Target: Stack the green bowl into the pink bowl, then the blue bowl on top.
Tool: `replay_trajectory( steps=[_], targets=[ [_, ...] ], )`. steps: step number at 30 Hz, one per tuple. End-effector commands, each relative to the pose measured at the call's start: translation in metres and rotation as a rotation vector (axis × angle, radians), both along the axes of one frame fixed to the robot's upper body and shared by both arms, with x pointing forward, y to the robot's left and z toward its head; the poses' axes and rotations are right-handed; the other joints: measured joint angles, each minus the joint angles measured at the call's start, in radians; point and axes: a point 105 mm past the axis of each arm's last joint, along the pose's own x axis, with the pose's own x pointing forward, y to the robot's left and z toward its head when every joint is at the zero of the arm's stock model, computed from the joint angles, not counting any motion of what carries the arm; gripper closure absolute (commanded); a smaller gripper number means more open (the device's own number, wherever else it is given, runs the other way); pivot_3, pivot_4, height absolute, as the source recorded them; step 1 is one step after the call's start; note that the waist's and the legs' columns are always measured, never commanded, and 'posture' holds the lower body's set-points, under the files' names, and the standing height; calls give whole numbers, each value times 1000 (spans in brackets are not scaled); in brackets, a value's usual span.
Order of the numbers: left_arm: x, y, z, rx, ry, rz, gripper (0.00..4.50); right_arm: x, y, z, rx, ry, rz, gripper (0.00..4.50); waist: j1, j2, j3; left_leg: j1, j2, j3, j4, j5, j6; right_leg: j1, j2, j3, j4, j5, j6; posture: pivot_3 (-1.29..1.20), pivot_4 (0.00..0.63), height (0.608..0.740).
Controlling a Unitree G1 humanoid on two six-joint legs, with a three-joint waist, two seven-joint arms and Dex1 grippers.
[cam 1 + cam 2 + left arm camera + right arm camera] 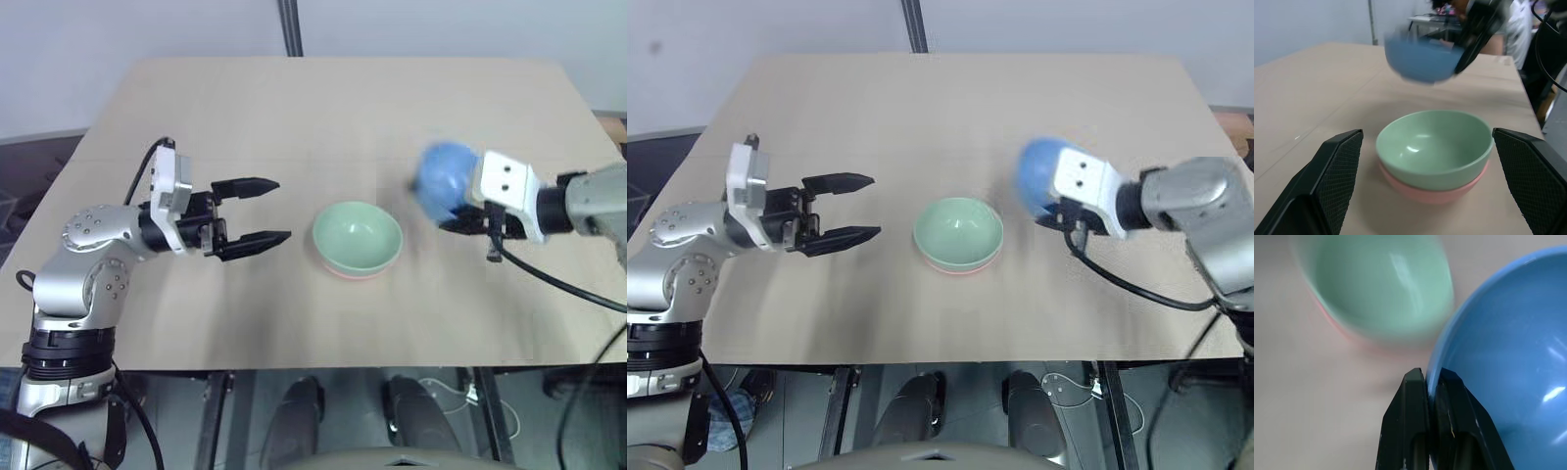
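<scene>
The green bowl [358, 236] sits nested inside the pink bowl [1430, 193] at the middle of the table; only the pink rim shows beneath it. To its right, lifted off the table, hangs the blue bowl [443, 180], its rim pinched by my right gripper [1431, 382], which is shut on it. In the left wrist view the blue bowl [1420, 59] floats above and beyond the stacked pair. My left gripper [269, 210] is open, level, pointing at the green bowl from the left with a gap between them.
The tan table [323, 108] has wide bare room behind and to both sides of the bowls. A vertical pole [289, 27] stands past the far edge. A black cable [563, 284] trails from my right arm over the table's right front.
</scene>
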Motion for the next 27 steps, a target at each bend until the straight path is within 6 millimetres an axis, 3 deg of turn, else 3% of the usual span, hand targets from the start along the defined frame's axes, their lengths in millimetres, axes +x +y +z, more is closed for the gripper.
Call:
replay_trajectory(
  steps=[1, 10, 14, 17, 23, 27],
  targets=[
    [1, -1, 7, 5, -42, -5, 0, -22, 21, 5, 15, 6, 126, 4473, 4, -1, -1, 0, 0, 0, 0, 0, 0, 1, 0, 0, -1, 0, 0, 0, 150, 740],
    [7, -6, 8, -2, -58, -9, 0, -28, 55, -5, 15, 28, 262, 4473, 2, -1, -1, 1, -1, -2, 2, 0, 0, 2, 0, -2, 1, 0, 0, 0, 150, 740],
    [8, -4, 10, -8, -69, 10, 0, -27, 57, -3, 31, 14, 269, 3213, 2, -1, -1, 1, -1, -2, 2, 0, 0, 2, -1, -1, 0, 0, 0, 0, 150, 740],
    [6, -3, 9, -8, -67, 13, 0, -20, 55, 1, 42, 4, 229, 1777, 2, -1, -1, 1, -1, -2, 2, 0, 0, 2, -1, -2, 0, 0, 0, 0, 150, 740],
    [7, 1, 9, -9, -61, 44, 0, -12, 37, 7, 75, 3, 166, 1777, 3, -1, -1, 0, -1, -2, 2, 0, 0, 2, -1, -2, 0, 0, 0, 0, 150, 740],
    [4, 8, 5, 2, -56, 84, 0, -4, 14, 15, 201, 16, 81, 1777, 3, -1, -1, 0, -1, -2, 2, 0, 0, 2, -1, -2, 0, 0, 0, 0, 150, 740]
  ],
)
